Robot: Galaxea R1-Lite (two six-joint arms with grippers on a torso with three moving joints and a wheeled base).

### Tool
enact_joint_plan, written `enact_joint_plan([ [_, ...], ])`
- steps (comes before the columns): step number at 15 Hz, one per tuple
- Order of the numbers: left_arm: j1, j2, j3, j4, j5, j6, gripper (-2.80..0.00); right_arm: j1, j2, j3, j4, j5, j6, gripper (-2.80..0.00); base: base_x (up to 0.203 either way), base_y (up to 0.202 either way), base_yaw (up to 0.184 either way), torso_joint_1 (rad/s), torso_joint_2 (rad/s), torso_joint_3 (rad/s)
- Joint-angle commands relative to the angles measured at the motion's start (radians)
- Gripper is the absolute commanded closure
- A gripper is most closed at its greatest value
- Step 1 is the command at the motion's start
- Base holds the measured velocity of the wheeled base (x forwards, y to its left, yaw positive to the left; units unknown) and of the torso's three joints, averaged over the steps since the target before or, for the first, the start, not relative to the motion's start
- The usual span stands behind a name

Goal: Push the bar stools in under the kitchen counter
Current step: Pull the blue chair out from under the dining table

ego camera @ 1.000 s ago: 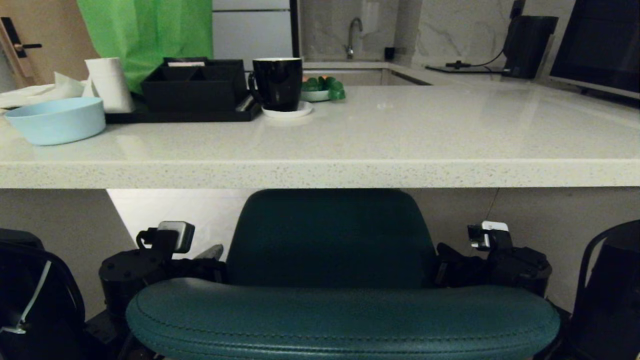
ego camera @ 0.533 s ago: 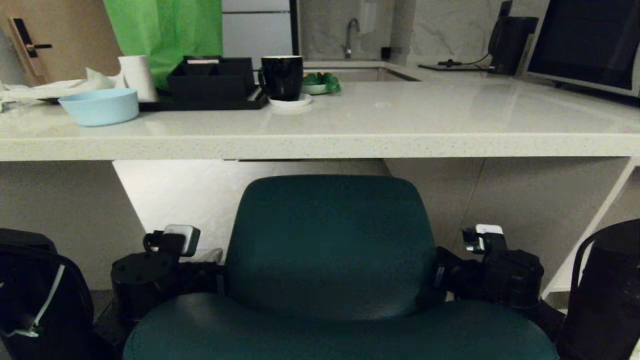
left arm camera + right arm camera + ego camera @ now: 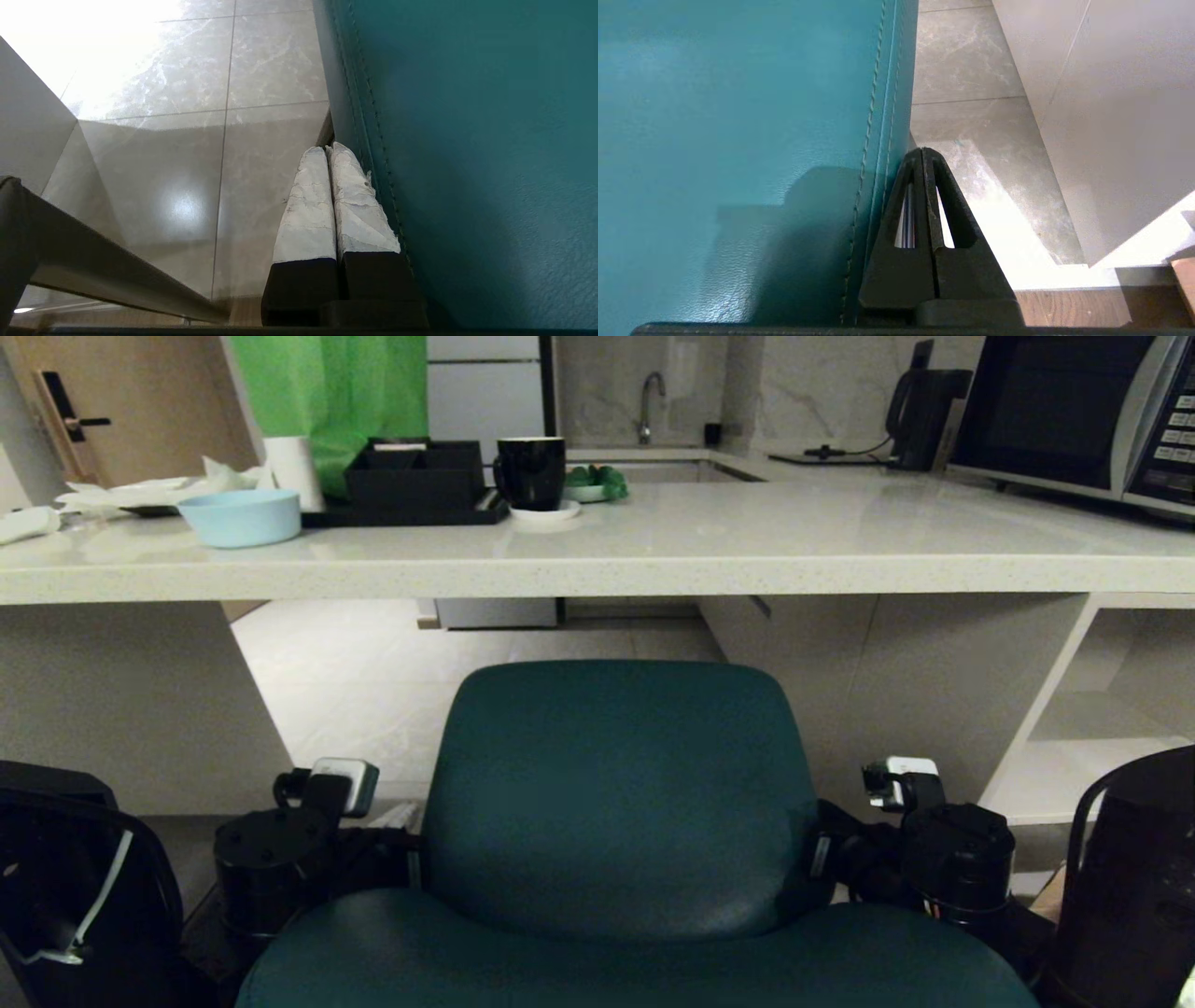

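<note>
Teal bar stool point(image 3: 621, 803), centre foreground: its curved padded back stands upright before me, in front of and below the front edge of the kitchen counter, my desk point(image 3: 653, 574), facing the open gap between the counter's pale side panels. My left gripper point(image 3: 331, 150) lies along the left edge of the stool's back, jaws pressed together, holding nothing, the white-wrapped fingers point(image 3: 306, 210) close beside the stitched seam; whether they touch it I cannot tell. My right gripper point(image 3: 923, 150) lies along the right edge in the same way, jaws pressed together on nothing, just beside the seam. In the head view both arms flank the backrest, left point(image 3: 280, 840) and right point(image 3: 952, 845). On the desk, at the left: a pale blue bowl point(image 3: 241, 516), a black tray point(image 3: 411, 483), a black mug point(image 3: 532, 472) on a white saucer; at the far right, a microwave point(image 3: 1064, 415). A tap point(image 3: 647, 403) stands at the rear wall. Marbled floor tiles point(image 3: 187, 163) run beneath the counter. An open shelf cubby point(image 3: 1111, 719) shows under the desk at the right.
</note>
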Motion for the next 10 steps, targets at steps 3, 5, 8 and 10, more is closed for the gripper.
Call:
enact_joint_plan([
  [3, 0.001, -0.013, -0.019, -0.013, 0.002, 0.007, 0.00, 0.000, -0.026, -0.002, -0.012, 0.001, -0.014, 0.00, 0.000, 0.000, 0.000, 0.000, 0.00, 0.000],
  [5, 0.002, -0.013, -0.033, -0.013, 0.002, 0.010, 0.00, 0.000, -0.038, -0.008, -0.012, 0.001, -0.020, 0.00, 0.000, 0.000, 0.000, 0.000, 0.00, 0.000],
  [8, 0.021, -0.011, -0.063, -0.013, 0.001, 0.011, 0.00, -0.011, -0.062, -0.058, 0.031, -0.001, -0.023, 0.00, 0.000, 0.000, 0.000, 0.000, 0.00, 0.000],
  [10, 0.034, -0.012, -0.085, -0.013, 0.001, 0.025, 0.00, -0.016, -0.071, -0.073, 0.059, -0.001, -0.023, 0.00, 0.000, 0.000, 0.000, 0.000, 0.00, 0.000],
])
